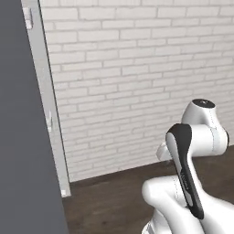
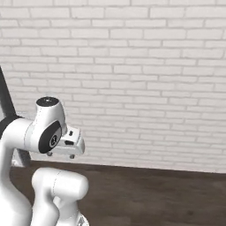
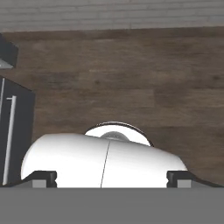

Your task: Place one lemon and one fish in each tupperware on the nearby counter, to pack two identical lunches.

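The arm (image 1: 192,151) sits folded above the base, with the hand pointing down at the dark wood floor (image 3: 131,78). In the hand view the gripper (image 3: 111,177) shows its 2 dark fingertips (image 3: 43,178) far apart at the lower corners, so it is spread wide and holds nothing.

Both base views face a white brick wall (image 2: 132,66) that meets the floor. At the left of the left base view stands a tall grey panel (image 1: 27,137) with a pale frame beside it. In the hand view a dark cabinet front (image 3: 15,131) with a silver bar handle (image 3: 8,140) runs along the left edge.

As for the task's things, no lemon, fish or tupperware can be made out here, and no desk top either; where they lie cannot be told from these views.

My judgement is that the task is at its travel or search stage, with no packing step in hand: the robot faces a bare wall, with an unloaded gripper. The next move probably calls for driving or turning the base until the desk with the 2 tupperware trays and the food comes into sight, then unfolding the arm toward 1 lemon or 1 fish. The cabinet at the side hints that the kitchen furniture is near, but which way to turn is a guess.
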Robot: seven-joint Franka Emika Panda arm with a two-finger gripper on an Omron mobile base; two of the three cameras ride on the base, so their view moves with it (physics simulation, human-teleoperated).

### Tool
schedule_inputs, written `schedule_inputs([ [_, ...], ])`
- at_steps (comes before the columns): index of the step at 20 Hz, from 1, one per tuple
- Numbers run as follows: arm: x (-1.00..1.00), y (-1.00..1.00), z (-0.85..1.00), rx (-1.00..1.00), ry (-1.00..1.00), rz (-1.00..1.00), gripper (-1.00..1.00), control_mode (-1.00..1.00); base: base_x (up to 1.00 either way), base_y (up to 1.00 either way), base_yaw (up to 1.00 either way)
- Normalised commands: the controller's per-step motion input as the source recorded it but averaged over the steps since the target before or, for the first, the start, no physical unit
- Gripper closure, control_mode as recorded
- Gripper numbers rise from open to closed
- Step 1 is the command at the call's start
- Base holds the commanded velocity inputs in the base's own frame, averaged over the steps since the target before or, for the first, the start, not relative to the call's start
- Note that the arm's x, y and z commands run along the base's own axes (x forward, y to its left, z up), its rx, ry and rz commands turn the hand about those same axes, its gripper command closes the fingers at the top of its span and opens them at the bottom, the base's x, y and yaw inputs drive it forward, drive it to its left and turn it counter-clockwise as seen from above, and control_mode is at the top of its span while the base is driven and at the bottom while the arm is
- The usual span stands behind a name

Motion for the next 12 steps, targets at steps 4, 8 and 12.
schedule_inputs([
  [4,0.00,0.00,0.00,0.00,0.00,0.00,-1.00,1.00,1.00,-0.24,0.25],
  [8,0.00,0.00,0.00,0.00,0.00,0.00,-1.00,1.00,0.54,-0.11,0.46],
  [12,0.00,0.00,0.00,0.00,0.00,0.00,-1.00,1.00,-0.29,0.02,0.93],
])
